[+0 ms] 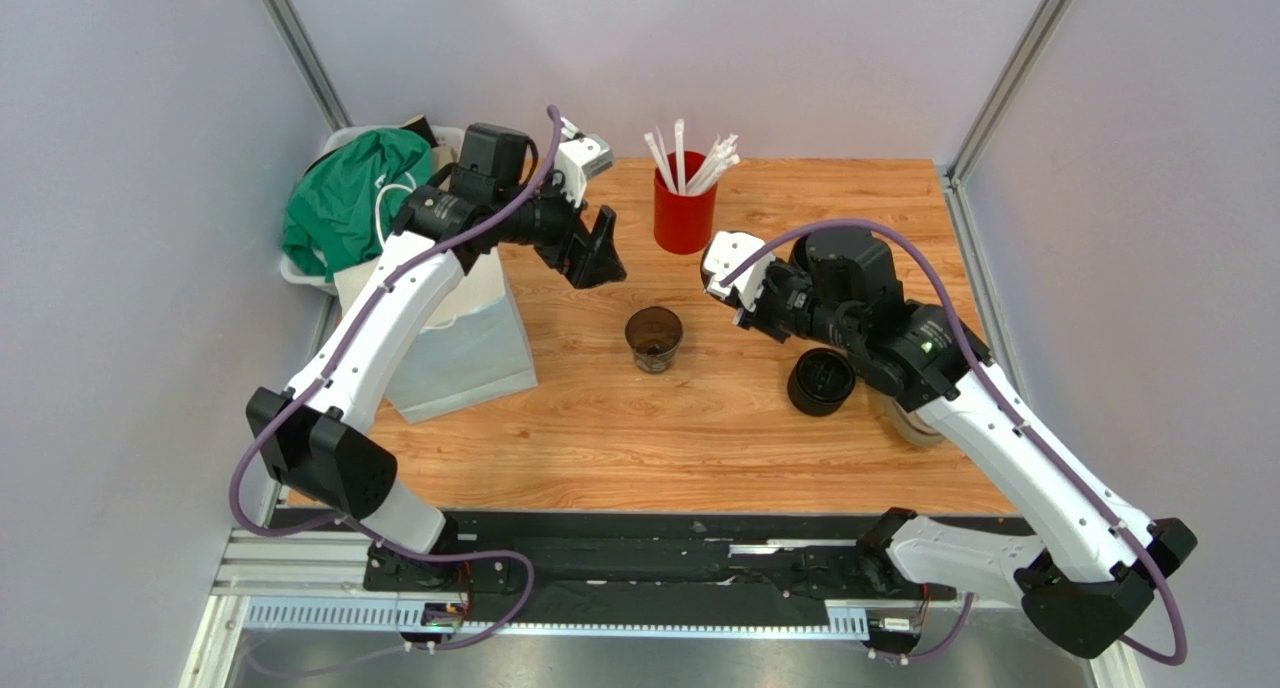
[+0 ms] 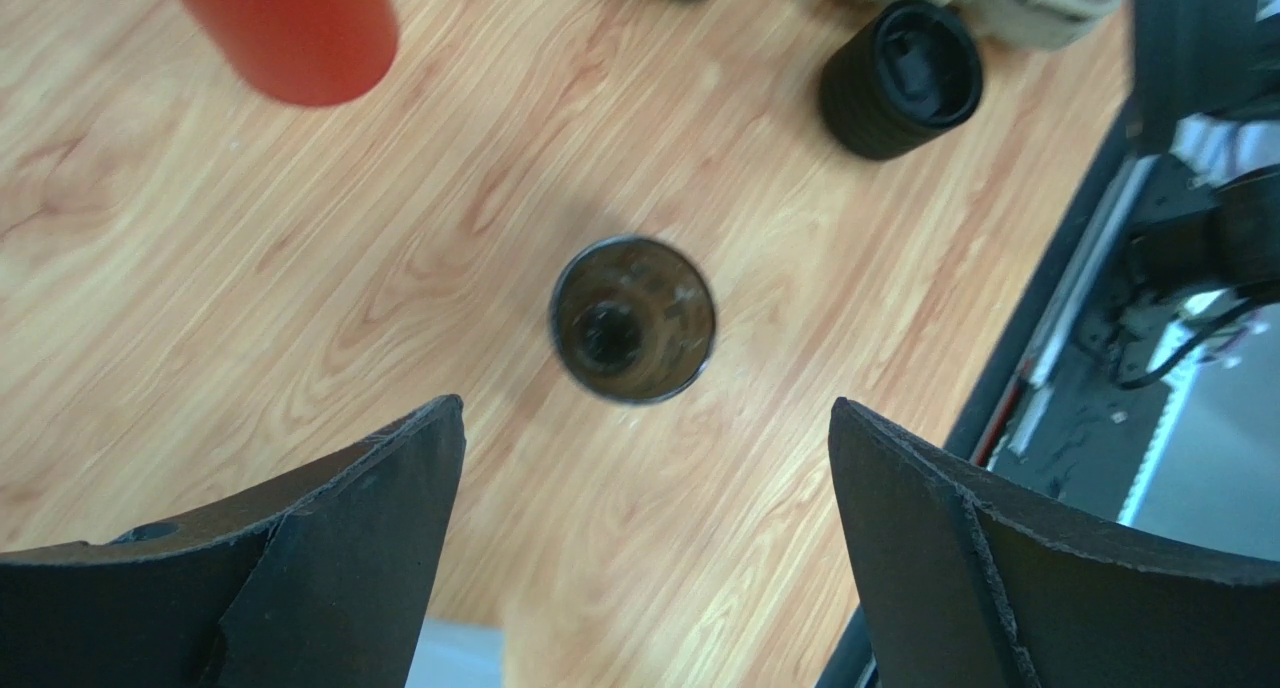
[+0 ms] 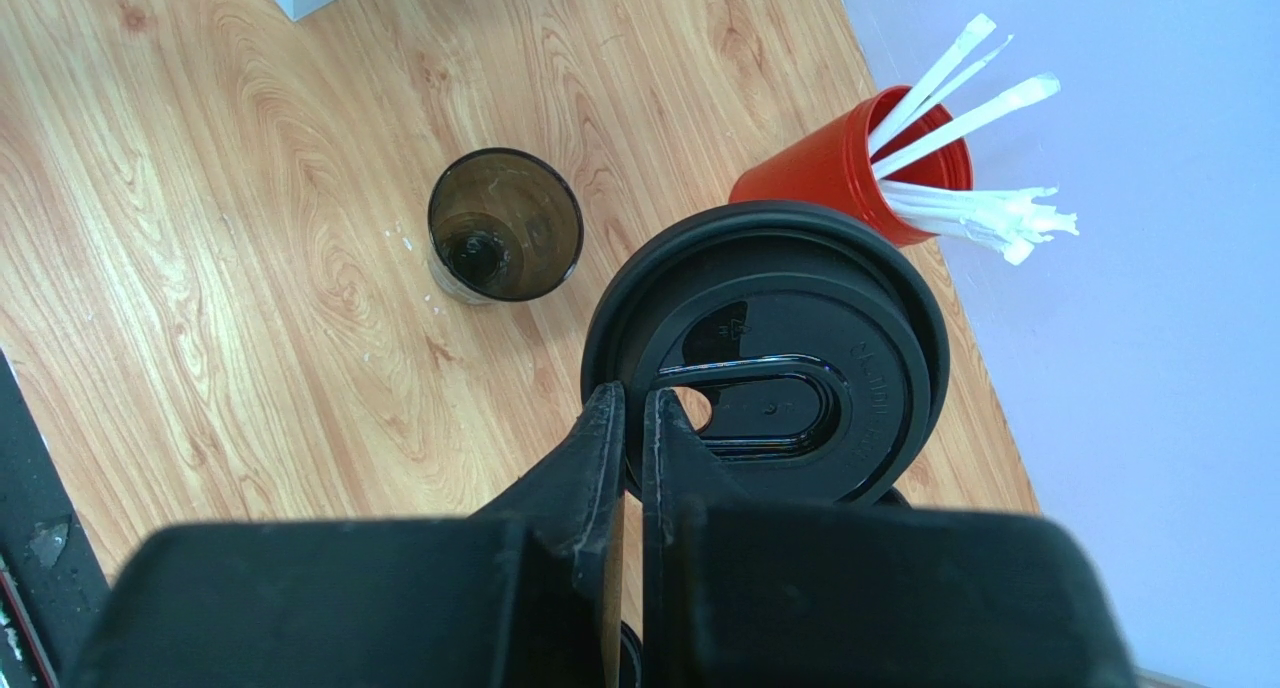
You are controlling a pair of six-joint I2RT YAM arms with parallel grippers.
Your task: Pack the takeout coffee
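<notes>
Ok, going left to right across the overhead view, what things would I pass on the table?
green cloth → white bag → lidless dark cup → lidded black cup → pulp carrier

The left arm [image 1: 383, 321] is slanting up the left side of the top view. Its wrist is bending toward the centre, and the left gripper [image 2: 643, 411] is pointing right and partly down with its jaws standing wide apart. The right arm [image 1: 1022, 448] is slanting from the lower right toward the middle. The right gripper [image 3: 631, 403] is pinching the rim of a black lid [image 3: 781, 343], its fingers nearly meeting. From above, its fingertips are seemingly hiding under the wrist.
</notes>
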